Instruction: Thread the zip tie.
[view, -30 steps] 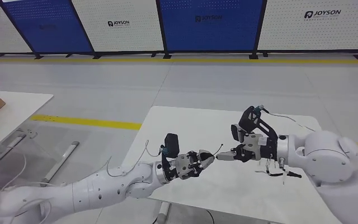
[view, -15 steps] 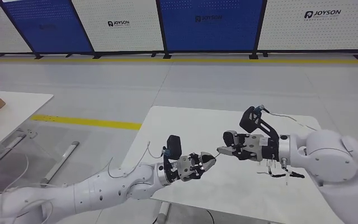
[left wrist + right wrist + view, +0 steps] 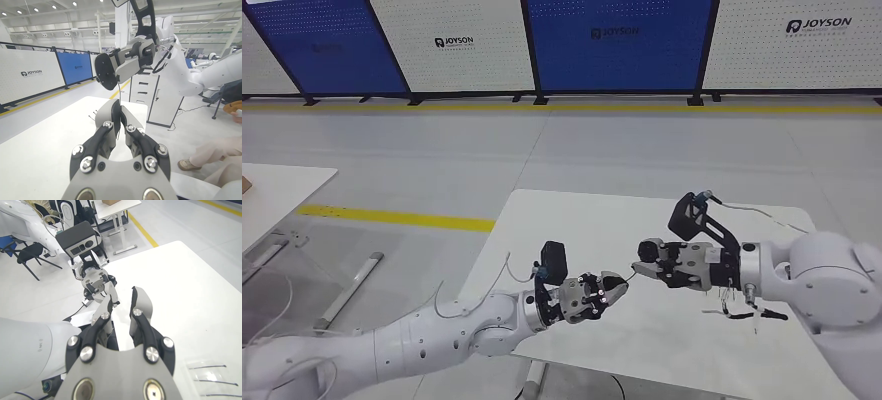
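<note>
Black and thin, the zip tie (image 3: 119,92) is pinched in the left pincer (image 3: 120,110), whose fingers are pressed together on the strap. A short tail hangs behind the fingertips, and the longer part rises straight out ahead of them. The right pincer (image 3: 122,300) faces it tip to tip, its fingers apart and gripping nothing. The strap's free end reaches to just beside one of those fingers; I cannot tell whether it touches.

No loop is visible, and I cannot make out the tie's head, so the threading looks not yet done. One end is held, and the other has yet to be caught and fed through.

Both arms hold their pincers in the air above the white bench (image 3: 179,285), roughly level and pointing at each other. Spare ties (image 3: 206,367) rest on a clear holder on the bench, back behind the right pincer, near its wrist.
</note>
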Robot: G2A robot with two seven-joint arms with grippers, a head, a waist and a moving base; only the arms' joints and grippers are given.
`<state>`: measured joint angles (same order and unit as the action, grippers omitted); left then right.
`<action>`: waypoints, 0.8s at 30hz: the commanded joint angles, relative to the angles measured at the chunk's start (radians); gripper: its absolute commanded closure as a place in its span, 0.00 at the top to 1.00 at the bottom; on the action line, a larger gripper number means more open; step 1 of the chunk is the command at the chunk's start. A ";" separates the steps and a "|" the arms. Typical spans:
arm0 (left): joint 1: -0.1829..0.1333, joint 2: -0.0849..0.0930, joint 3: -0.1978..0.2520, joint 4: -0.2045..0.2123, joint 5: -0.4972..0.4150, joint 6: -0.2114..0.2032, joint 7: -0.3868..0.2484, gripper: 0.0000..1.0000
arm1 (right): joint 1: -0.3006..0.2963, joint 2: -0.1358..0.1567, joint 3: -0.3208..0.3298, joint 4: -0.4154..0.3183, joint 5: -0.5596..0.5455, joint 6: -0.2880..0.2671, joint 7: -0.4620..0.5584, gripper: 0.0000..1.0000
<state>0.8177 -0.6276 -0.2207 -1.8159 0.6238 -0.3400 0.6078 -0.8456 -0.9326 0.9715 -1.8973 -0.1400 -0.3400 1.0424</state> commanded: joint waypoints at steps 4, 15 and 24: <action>0.005 -0.002 -0.005 -0.003 -0.001 0.000 -0.009 0.00 | 0.000 0.002 -0.001 -0.005 -0.004 0.000 0.001 0.20; 0.013 -0.005 -0.020 -0.008 -0.015 0.000 -0.027 0.00 | -0.004 0.007 -0.002 -0.015 -0.009 0.000 -0.003 0.00; 0.022 -0.010 -0.035 -0.010 -0.025 0.000 -0.027 0.11 | -0.014 0.013 0.006 -0.019 -0.005 0.000 -0.008 0.00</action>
<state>0.8390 -0.6369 -0.2535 -1.8261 0.5965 -0.3400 0.5790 -0.8582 -0.9207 0.9754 -1.9165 -0.1461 -0.3400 1.0362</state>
